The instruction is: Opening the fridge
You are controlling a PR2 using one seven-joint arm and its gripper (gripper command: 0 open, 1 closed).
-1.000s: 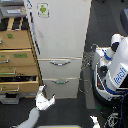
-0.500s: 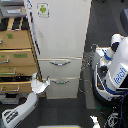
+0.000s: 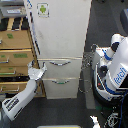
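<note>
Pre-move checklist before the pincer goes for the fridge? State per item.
1. Pincer open: ok, its fingers are spread.
2. Pincer at the fridge: ok, it sits by the left edge, level with the upper drawer.
3. Pincer on a handle: not ok, the upper drawer handle lies to the exterior view's right of it, ungrasped.
4. Fridge shut: ok, the big door and both drawers look flush.
5. Contact with the wooden cabinet: cannot tell, the arm overlaps it in this view.
6. Room for a drawer to open: ok, the floor in front looks free.
</note>
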